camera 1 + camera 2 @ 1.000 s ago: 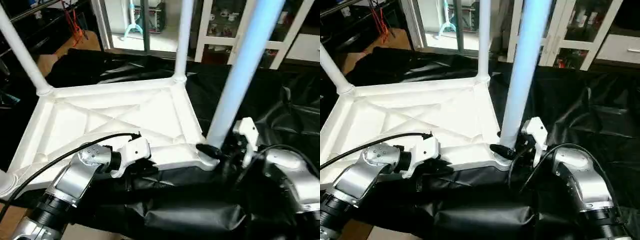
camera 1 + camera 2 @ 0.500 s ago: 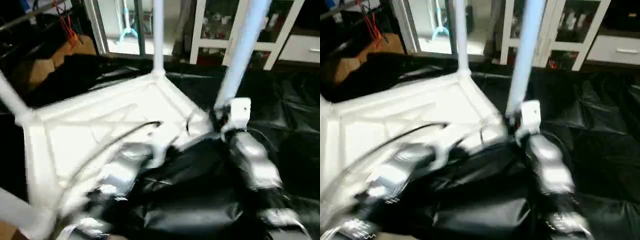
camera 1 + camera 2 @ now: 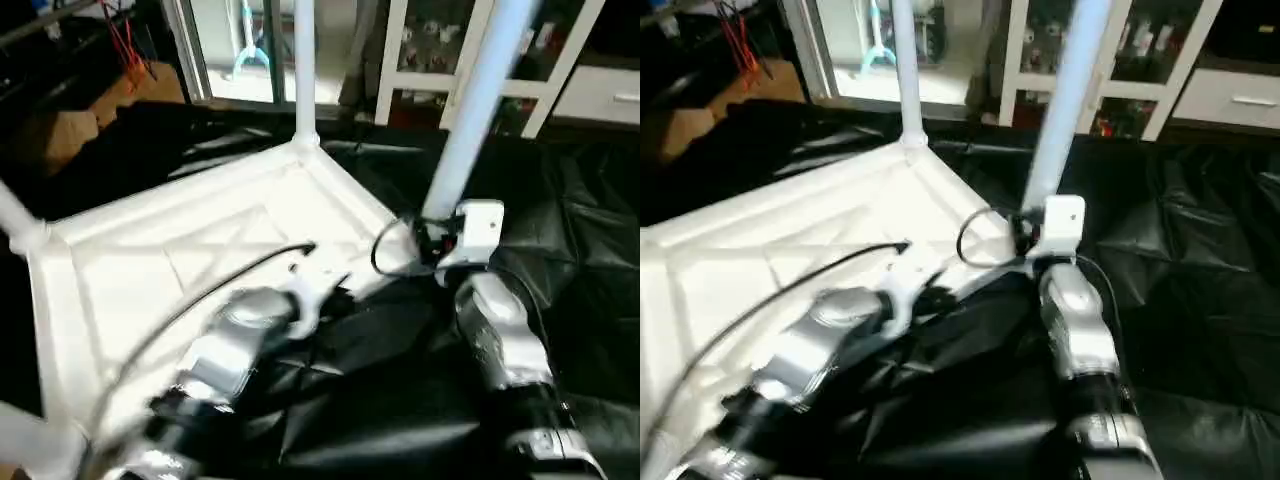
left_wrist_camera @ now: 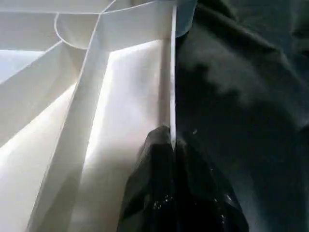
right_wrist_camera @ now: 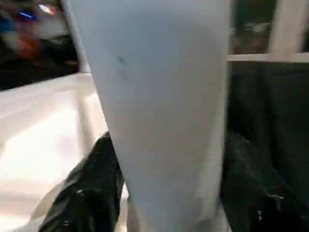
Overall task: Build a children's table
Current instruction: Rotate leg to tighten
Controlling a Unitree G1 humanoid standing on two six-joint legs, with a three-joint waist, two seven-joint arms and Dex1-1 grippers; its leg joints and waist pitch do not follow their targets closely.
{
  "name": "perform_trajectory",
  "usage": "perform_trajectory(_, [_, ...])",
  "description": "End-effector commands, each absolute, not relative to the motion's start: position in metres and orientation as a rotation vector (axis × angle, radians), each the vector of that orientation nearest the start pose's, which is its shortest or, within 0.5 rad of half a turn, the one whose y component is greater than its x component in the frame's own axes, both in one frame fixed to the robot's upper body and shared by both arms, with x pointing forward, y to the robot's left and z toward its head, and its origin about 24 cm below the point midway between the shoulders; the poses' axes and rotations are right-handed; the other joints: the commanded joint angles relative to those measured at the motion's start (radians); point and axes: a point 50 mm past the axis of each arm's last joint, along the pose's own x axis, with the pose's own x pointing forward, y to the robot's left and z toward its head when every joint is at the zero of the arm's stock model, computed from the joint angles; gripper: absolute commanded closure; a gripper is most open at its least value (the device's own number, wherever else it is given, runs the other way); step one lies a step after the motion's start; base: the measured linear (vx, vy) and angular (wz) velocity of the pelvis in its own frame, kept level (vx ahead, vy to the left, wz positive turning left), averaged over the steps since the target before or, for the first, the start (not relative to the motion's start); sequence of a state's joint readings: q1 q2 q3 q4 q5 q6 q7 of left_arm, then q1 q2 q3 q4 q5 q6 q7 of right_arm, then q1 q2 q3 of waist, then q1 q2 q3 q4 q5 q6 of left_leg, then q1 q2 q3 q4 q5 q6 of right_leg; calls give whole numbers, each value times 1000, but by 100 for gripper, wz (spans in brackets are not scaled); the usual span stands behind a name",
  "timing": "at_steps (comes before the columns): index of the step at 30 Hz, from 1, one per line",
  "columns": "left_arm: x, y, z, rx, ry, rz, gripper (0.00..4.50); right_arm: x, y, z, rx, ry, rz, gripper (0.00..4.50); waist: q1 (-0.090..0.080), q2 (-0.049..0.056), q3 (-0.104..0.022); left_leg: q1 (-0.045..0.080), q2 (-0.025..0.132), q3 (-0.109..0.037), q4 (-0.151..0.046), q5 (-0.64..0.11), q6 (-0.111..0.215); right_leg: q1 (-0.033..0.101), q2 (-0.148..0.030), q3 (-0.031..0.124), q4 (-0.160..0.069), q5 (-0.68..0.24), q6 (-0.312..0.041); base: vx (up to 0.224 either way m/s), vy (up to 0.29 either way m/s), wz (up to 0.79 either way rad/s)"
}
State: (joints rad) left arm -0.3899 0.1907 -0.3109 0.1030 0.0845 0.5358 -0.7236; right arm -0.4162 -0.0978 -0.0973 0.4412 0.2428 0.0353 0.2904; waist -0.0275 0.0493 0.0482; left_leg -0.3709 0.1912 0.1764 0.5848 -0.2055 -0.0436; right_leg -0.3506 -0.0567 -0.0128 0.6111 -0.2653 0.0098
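The children's table lies upside down on a black sheet, its white X-ribbed tabletop point(image 3: 200, 250) facing up. Legs stand in its corners: one at the far corner point(image 3: 303, 60), one at the left point(image 3: 15, 225), one at the near left point(image 3: 30, 440). The near right leg point(image 3: 475, 100) rises beside my right gripper point(image 3: 432, 235), whose fingers point(image 5: 91, 193) press it from both sides just above the socket. My left gripper point(image 4: 171, 140) is shut on the thin near rim of the tabletop point(image 4: 120, 96), also seen at the gripper point(image 3: 335, 295) in the head view.
A crumpled black sheet point(image 3: 560, 230) covers the work surface around the table. Behind it stand a white glass-door cabinet point(image 3: 570, 60) and a glazed door point(image 3: 240, 40). Cardboard boxes point(image 3: 70, 130) sit at the back left. A black cable point(image 3: 230, 280) runs along my left forearm.
The tabletop has swung with both grippers on it: its near right corner went away from me, the far corner went left. My right forearm now points straight ahead.
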Motion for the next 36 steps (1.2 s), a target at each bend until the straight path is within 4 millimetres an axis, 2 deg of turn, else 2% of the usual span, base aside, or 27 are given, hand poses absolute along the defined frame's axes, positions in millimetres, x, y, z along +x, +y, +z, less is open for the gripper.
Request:
perform_trajectory(1, [272,88,45,333,420,-1141,450,319,-146,54,223,82,447,155,4,-13,-40,1,32,-17,-62,-38,92,31,-62,28,-59,239,-235,0,0,0])
perform_trajectory(2, [266,94,45,349,431,-1203,450,316,-151,60,215,78,521,149,2,-16,-42,0,33,-18,-60,-20,103,36,-60,28,-55,287,-231,0,0,0])
perform_trajectory(3, [262,99,45,359,442,-1237,450,314,-155,63,208,78,569,147,6,-8,-44,7,35,-17,-56,-6,111,31,-56,27,-50,331,-234,0,0,0])
perform_trajectory(5, [259,109,44,378,468,-1273,450,308,-163,67,137,90,673,126,9,-7,-45,8,37,-16,-53,31,120,27,-53,24,-41,389,-243,0,0,0])
perform_trajectory(6, [257,118,46,375,481,-1300,450,302,-173,70,54,114,767,126,14,-7,-53,11,37,-16,-43,88,128,28,-48,22,-31,457,-242,0,0,0])
perform_trajectory(7, [257,123,48,367,486,-1305,450,298,-181,72,10,128,821,126,17,-9,-54,10,37,-17,-40,120,136,29,-46,20,-27,491,-239,0,0,0])
perform_trajectory(8, [257,125,49,367,481,-1303,450,297,-185,74,-9,130,844,126,21,-10,-49,6,36,-15,-38,133,149,24,-47,18,-25,508,-238,0,0,0])
perform_trajectory(13, [259,133,52,372,477,-1315,450,294,-195,78,19,156,934,126,24,-19,-42,3,37,-11,-47,25,142,24,-61,23,-37,372,-273,0,0,0])
perform_trajectory(14, [259,134,51,375,478,-1315,450,294,-196,78,19,171,947,139,26,-21,-42,6,40,-10,-48,6,140,23,-62,24,-40,329,-281,0,0,0])
perform_trajectory(16, [259,135,50,380,481,-1309,450,295,-196,77,17,182,952,147,28,-18,-41,6,41,-10,-48,10,137,21,-62,25,-40,297,-290,0,0,0])
perform_trajectory(17, [259,135,50,379,481,-1310,450,295,-194,77,25,185,959,159,28,-26,-41,5,41,-9,-46,23,141,22,-62,26,-38,296,-295,0,0,0])
perform_trajectory(22, [258,134,50,373,478,-1314,450,292,-189,74,53,197,996,204,31,-25,-45,4,39,-9,-40,55,155,21,-63,26,-33,308,-302,0,0,0])
perform_trajectory(23, [258,134,50,372,478,-1315,450,291,-187,73,63,197,999,204,31,-28,-46,4,39,-9,-39,60,157,22,-63,26,-32,314,-302,0,0,0])
perform_trajectory(24, [258,134,49,371,478,-1315,450,291,-186,72,71,198,1000,222,32,-26,-46,4,38,-9,-38,63,160,21,-63,26,-31,316,-302,0,0,0])
perform_trajectory(31, [258,135,49,377,481,-1310,450,290,-180,61,83,223,947,232,31,-27,-44,4,38,-9,-39,41,145,21,-63,27,-32,275,-305,0,0,0])
perform_trajectory(32, [258,135,49,377,482,-1310,450,290,-180,61,83,223,944,233,31,-24,-43,4,38,-9,-40,36,142,20,-62,27,-33,269,-304,0,0,0])
perform_trajectory(34, [258,135,46,389,506,-1278,450,296,-181,57,96,228,829,234,28,-23,-43,4,37,-9,-41,35,132,19,-62,27,-32,266,-305,0,0,0])
perform_trajectory(35, [258,135,46,389,506,-1278,450,296,-181,57,96,228,829,234,26,-24,-42,4,37,-9,-41,29,129,19,-62,27,-33,260,-305,0,0,0])
perform_trajectory(36, [262,133,42,402,526,-1221,450,305,-183,51,94,242,682,234,25,-24,-42,4,37,-10,-42,22,125,19,-62,27,-34,250,-305,0,0,0])
